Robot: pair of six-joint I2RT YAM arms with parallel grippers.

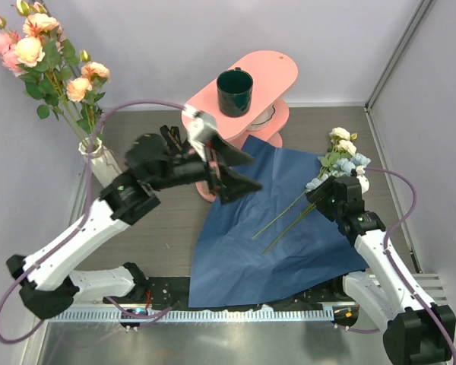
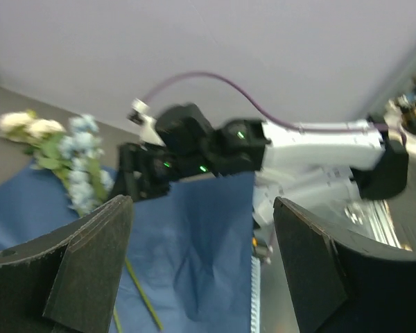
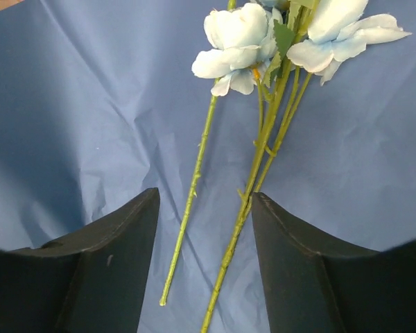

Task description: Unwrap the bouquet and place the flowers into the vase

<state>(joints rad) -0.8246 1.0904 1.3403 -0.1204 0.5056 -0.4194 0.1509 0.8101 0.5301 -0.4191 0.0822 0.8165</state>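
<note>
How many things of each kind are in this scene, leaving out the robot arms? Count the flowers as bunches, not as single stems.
Vase: 1
Mug: 1
Pink stand: 1
Blue paper sheet: 1
Flower bunches: 2 (in the vase; on the paper)
Total: 6

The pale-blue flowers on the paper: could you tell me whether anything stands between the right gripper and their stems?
Nothing visible does: the green stems lie bare on the blue paper, running between the open fingers of the right gripper.
</note>
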